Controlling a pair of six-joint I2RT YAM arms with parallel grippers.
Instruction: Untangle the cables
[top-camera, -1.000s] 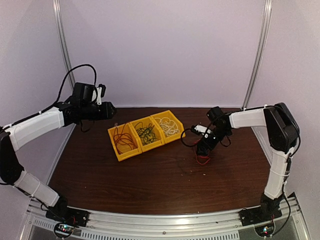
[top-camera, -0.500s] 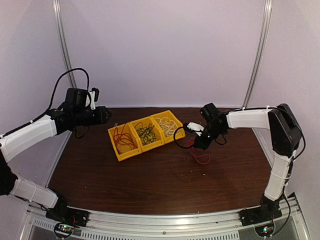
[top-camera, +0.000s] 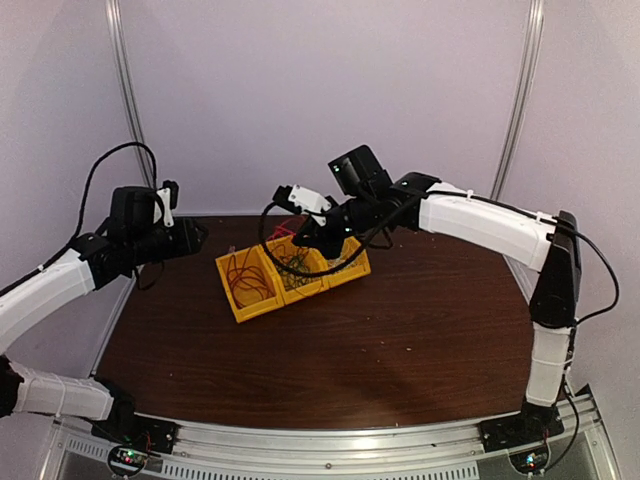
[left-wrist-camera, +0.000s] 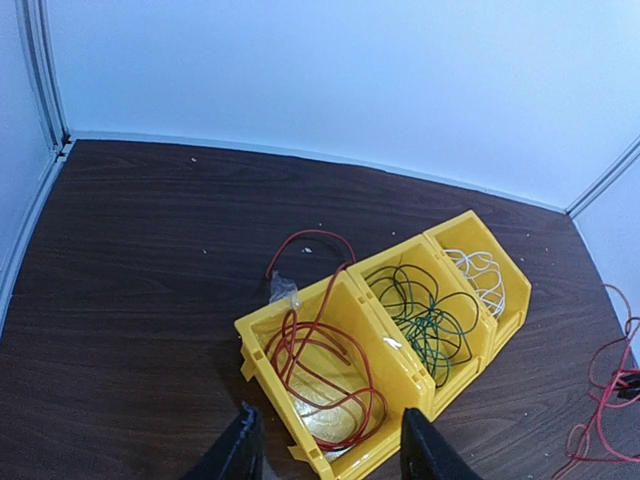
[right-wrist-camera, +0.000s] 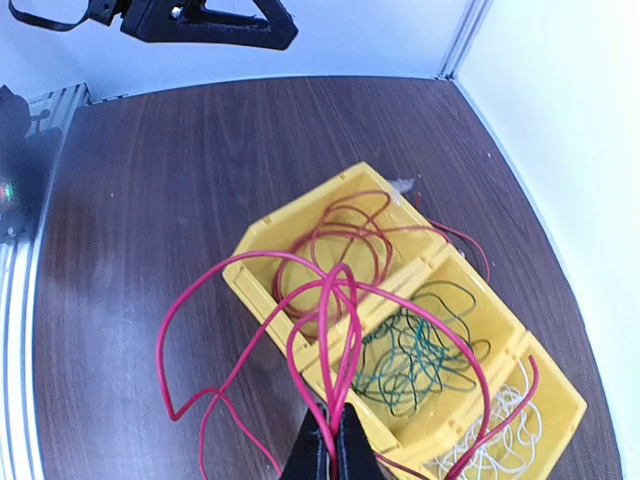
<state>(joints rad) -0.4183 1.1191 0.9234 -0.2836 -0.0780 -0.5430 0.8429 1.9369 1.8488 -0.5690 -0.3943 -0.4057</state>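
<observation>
My right gripper (right-wrist-camera: 336, 445) is shut on a red cable (right-wrist-camera: 345, 300). The cable's loops hang from its tips above three joined yellow bins (right-wrist-camera: 255, 285). In the top view this gripper (top-camera: 303, 240) hovers over the middle bin (top-camera: 232, 300). A coil of red cable (left-wrist-camera: 320, 365) fills the left bin, dark green cable (left-wrist-camera: 432, 320) the middle one and white cable (left-wrist-camera: 484, 275) the right one. My left gripper (left-wrist-camera: 330, 455) is open and holds nothing. It hangs in the air left of the bins (top-camera: 195, 237).
More red wire (left-wrist-camera: 605, 400) shows at the right edge of the left wrist view. A small clear scrap (left-wrist-camera: 283, 291) lies behind the left bin. White walls and metal posts (top-camera: 128, 100) enclose the brown table (top-camera: 400, 340).
My right gripper shut on the red cable at the right of the table, lifted it and swung left over the bins. My left arm drew back to the left.
</observation>
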